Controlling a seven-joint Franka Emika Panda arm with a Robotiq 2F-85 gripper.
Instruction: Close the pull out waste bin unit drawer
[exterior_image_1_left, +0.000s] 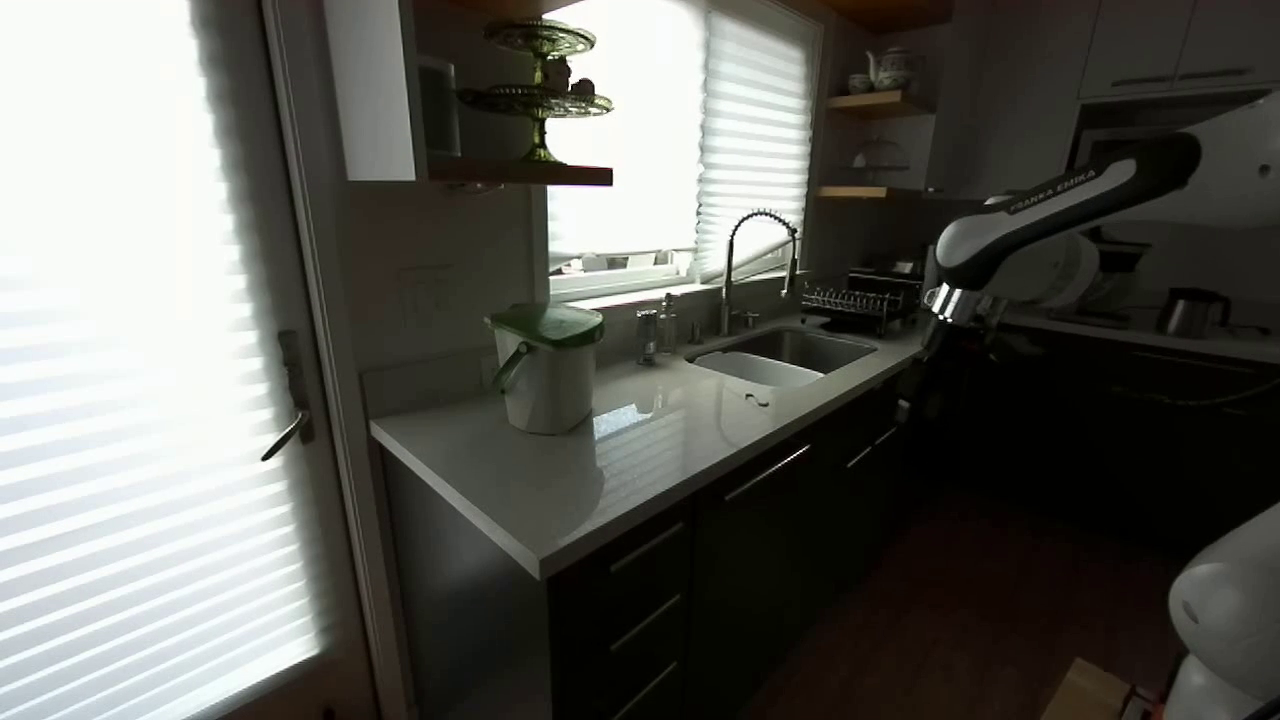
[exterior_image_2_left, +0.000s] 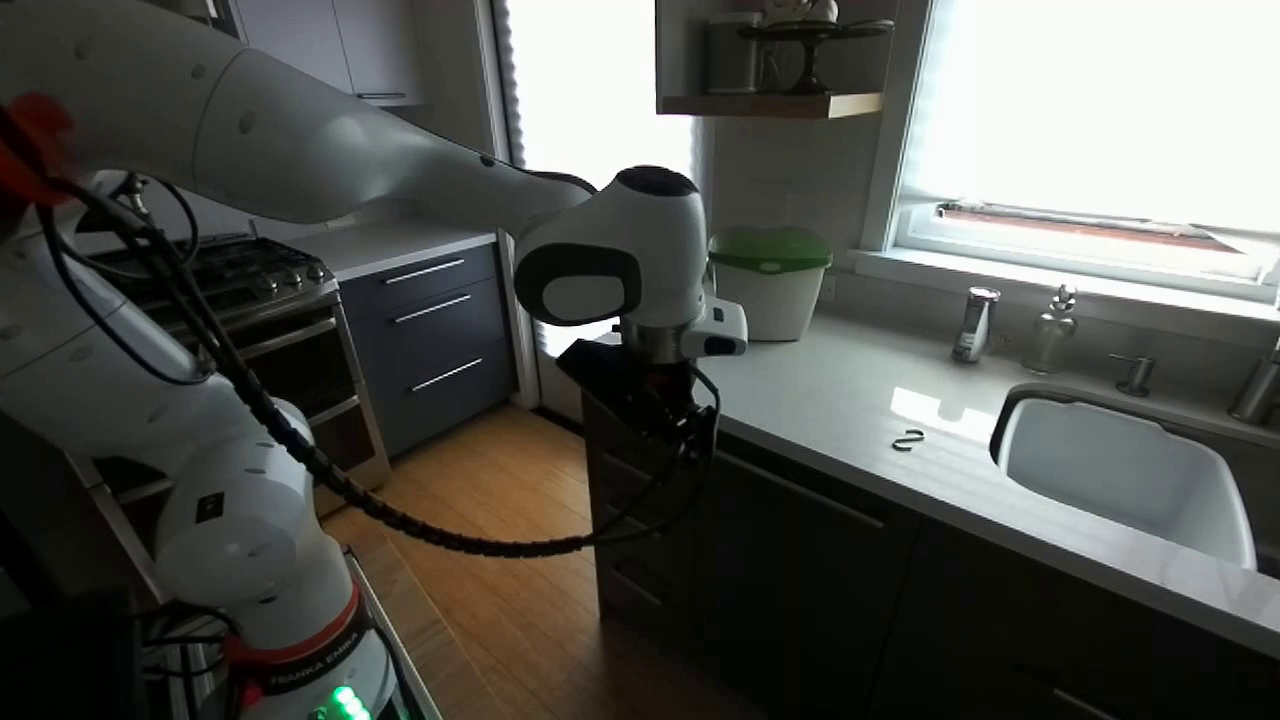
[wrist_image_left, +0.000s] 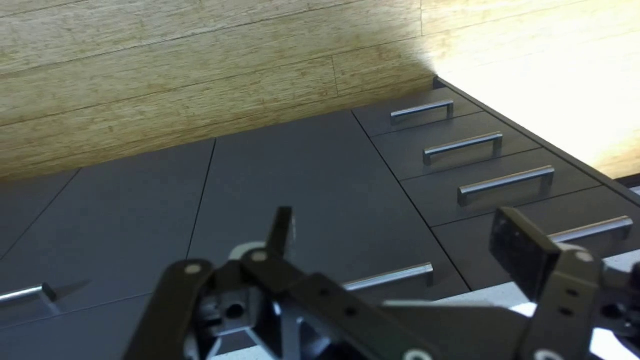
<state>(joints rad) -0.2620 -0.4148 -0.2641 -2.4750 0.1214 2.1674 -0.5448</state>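
Looking flush in the wrist view, the pull-out bin front (wrist_image_left: 300, 185) (prob. this one; nothing's labelling it) is sitting under the countertop (exterior_image_2_left: 840, 400). A small gap could be hiding b/c both exterior views are showing it v. dark. If it's fully in, more pushing would just be building force for nothing. Its bar handle (wrist_image_left: 392, 276) is lying partly behind the gripper (wrist_image_left: 397, 225), whose fingers (wrist_image_left: 522, 252) are standing wide apart w/ nothing btwn. Main risk: a spread fingertip could be hooking that handle & dragging the front out during retreat. The drawer stack (wrist_image_left: 470, 174) is sitting just beside, so an off-line press could be landing wrong. Further out, the sagging cable (exterior_image_2_left: 480, 546) is hanging in a loop, poss. snagging a handle if the arm (exterior_image_2_left: 400, 165) is swinging low.
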